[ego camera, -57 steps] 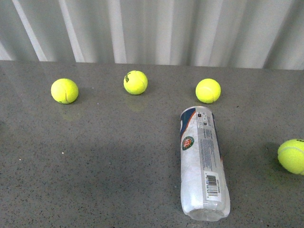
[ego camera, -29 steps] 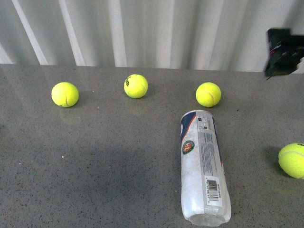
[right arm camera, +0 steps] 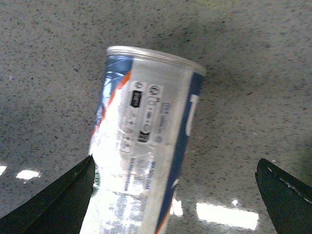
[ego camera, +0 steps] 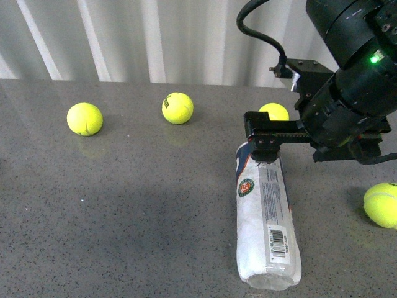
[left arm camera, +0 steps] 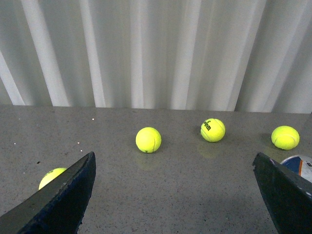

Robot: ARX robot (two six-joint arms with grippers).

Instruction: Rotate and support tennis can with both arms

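Left tool is spread wide, with nothing between its fingers but bare worktop. It doesn't show in the front view at all. Its wrist camera catches only a sliver of the tennis can at the frame edge, beyond a row of tennis balls. I read that side as well apart from the job.

The can lies on its side on the worktop, right of centre in the front view. Its long axis runs roughly away from me: near end toward the robot, far end toward the corrugated wall, skewed slightly left. The body is clear crinkled plastic. It has a blue-white label with an orange stripe at the far end, a round green-red emblem on the left flank and a barcode toward the near end. The far end is a flat, rimmed face. I can't tell if anything is inside.

Right tool hangs over the can's far end, also wide open and gripping nothing. In its wrist view the can sits off-centre in the gap, one finger close by its edge and a broad gap to the other. Contact there I can't tell. The fingers straddle the can's width, so closing would pinch across the axis.

Right arm is clearly the nearer. My read: it takes the far end, and the left must travel in to support the near end. Nearest ball sits just behind the right tool, not touching the can.
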